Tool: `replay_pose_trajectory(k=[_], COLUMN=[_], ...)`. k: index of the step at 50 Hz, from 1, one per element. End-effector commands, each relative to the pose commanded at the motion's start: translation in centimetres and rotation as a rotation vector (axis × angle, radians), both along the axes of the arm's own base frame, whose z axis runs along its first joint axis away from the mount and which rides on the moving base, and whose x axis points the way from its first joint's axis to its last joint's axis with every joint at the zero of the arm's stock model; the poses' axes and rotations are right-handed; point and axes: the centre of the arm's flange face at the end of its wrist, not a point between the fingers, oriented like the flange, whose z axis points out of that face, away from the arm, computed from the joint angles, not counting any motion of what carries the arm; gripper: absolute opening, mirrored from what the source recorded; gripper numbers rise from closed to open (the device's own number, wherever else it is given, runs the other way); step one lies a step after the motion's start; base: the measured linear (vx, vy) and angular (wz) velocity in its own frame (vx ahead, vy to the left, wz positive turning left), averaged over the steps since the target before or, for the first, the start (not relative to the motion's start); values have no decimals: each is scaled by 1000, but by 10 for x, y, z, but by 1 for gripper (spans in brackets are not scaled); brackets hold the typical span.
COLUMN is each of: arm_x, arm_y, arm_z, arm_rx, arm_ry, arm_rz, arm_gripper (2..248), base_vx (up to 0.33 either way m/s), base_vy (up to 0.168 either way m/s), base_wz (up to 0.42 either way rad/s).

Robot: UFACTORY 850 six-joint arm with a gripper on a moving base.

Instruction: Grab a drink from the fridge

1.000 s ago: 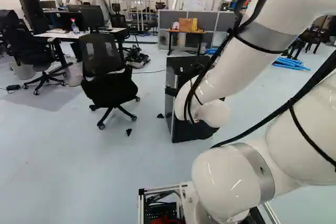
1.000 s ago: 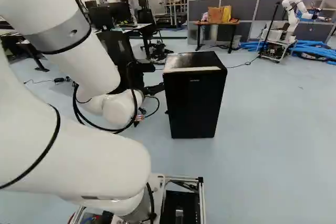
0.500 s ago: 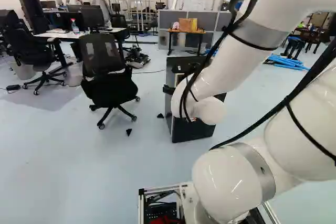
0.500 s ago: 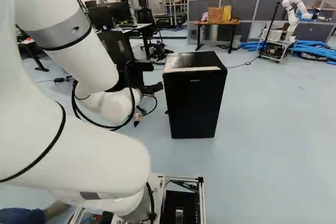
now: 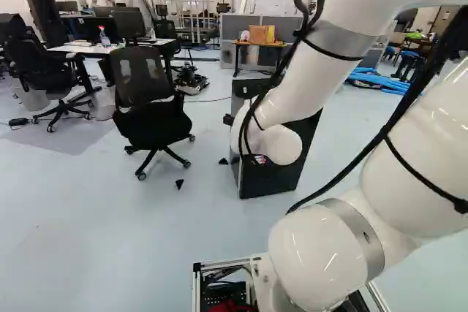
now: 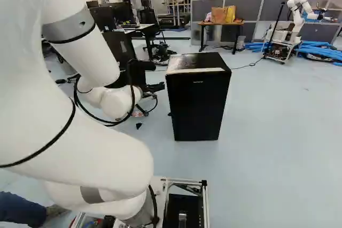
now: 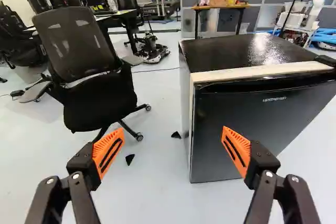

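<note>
Left base view: arm [image 5: 322, 71] rises from five o'clock and bends over toward twelve, cut off by the view's edge up top. Fridge [image 5: 272, 177] standing on the floor at about twelve, much of it behind the arm's white wrist. Gripper [image 5: 228, 119] mostly blocked by that wrist; the dark bit poking out beside it is probably part of it. Office chair [image 5: 150, 122] at eleven, near the fridge, all in my sight.

Right base view: fridge shows whole, twelve o'clock, black, upright, door shut, so what's inside is hidden from me. Arm covers the ten o'clock side and part of the chair. Low table with bags [image 6: 222, 23] past the fridge, also twelve. Another robot [image 6: 300, 17] at one, well apart.

Wrist view: gripper spread wide, orange pads [image 7: 108, 153] well apart, nothing pinched. Fridge ahead at one o'clock; the finger on that side overlaps the door and hides some of it, and one upper corner runs out of view. Chair at eleven, two small black wedges [image 7: 129, 159] on the floor between it and the fridge.
</note>
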Motion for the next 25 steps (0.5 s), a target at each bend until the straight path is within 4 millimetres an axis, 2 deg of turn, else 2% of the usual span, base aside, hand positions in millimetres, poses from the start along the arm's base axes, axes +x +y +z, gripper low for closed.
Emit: replay_pose_trajectory(k=[25], arm_x=[27], arm_y=[19], arm_z=[1], arm_rx=[57], arm_ry=[16], arm_rz=[-96], arm_gripper=[247], base_vx=[0], base_vy=[0], base_wz=[0])
